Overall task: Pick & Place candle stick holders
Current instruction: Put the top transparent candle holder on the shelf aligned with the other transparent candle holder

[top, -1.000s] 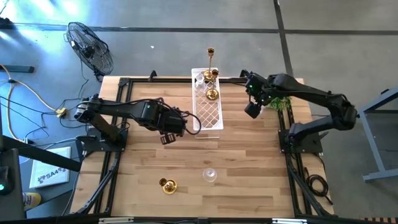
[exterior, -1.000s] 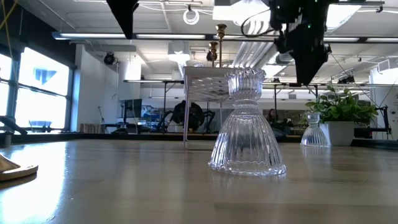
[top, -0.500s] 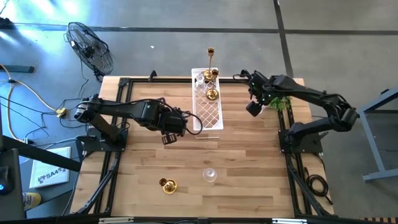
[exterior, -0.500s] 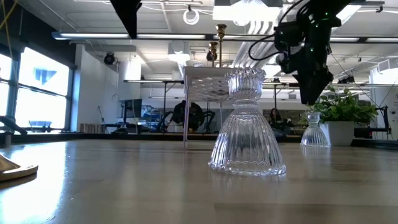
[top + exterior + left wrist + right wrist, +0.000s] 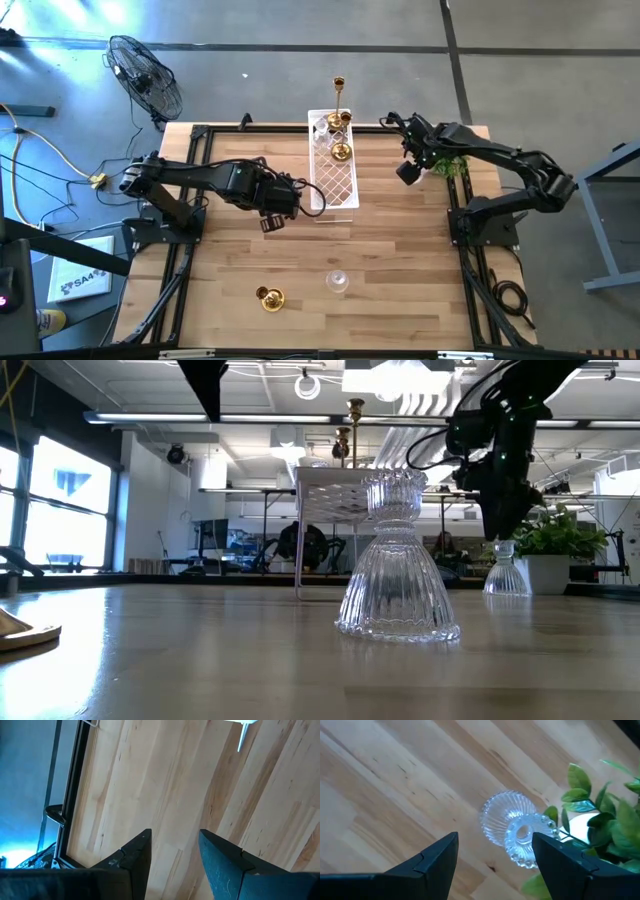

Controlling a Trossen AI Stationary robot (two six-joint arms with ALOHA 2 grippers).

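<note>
The white lattice tray [image 5: 333, 170] stands at the far middle of the table [image 5: 400, 250], and everything else sits around it. On the tray are a slightly shorter gold candlestick [image 5: 341, 152] and a clear glass piece, with the tall gold candlestick [image 5: 340, 98] rising at its far end. To the tray's right, the right gripper [image 5: 495, 851] hangs above a small clear glass holder [image 5: 516, 830], fingers spread wide and empty, the glass standing just beside the green plant [image 5: 600, 815]. To the tray's left, the left gripper [image 5: 175, 845] hovers over bare wood, its fingers parted with nothing between them. Well in front of the tray, near the table's front edge, stand a squat gold holder [image 5: 271, 298] and a ribbed glass holder [image 5: 398, 560], a little apart from each other.
</note>
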